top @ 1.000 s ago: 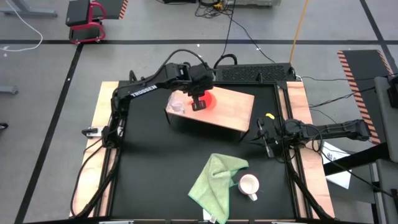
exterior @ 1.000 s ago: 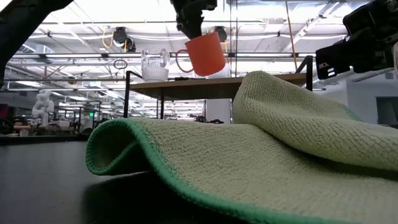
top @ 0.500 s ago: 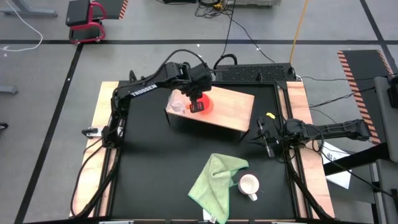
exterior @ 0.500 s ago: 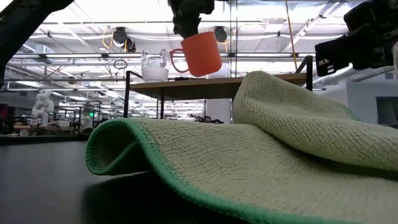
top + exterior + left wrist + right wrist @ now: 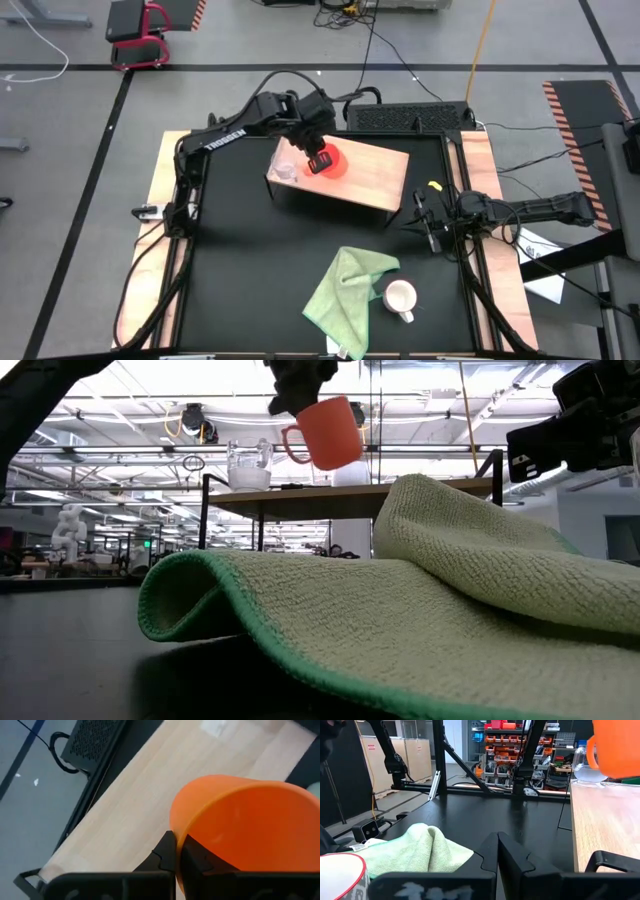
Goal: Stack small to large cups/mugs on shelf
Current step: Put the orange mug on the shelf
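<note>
High view: left gripper (image 5: pixel 318 160) clamped on the orange mug (image 5: pixel 331 163), held over the shelf (image 5: pixel 375 177), clear glass cup (image 5: pixel 285 168) just beside the jaws. Right gripper (image 5: pixel 428 222) parked well apart, fingers together, empty; white mug (image 5: pixel 400 296) near it, touching the green cloth (image 5: pixel 345 290).

Low view: orange mug (image 5: pixel 328 432) tilted, clear of the shelf top.

Left wrist view: fingers pinching the mug (image 5: pixel 250 825) rim wall. Probably light, stiff and smooth, so apt to swing in a rim grip.

Right wrist view: jaws together; white mug (image 5: pixel 340 875) close by. Likely breakable; best taken by rim wall or handle.
</note>
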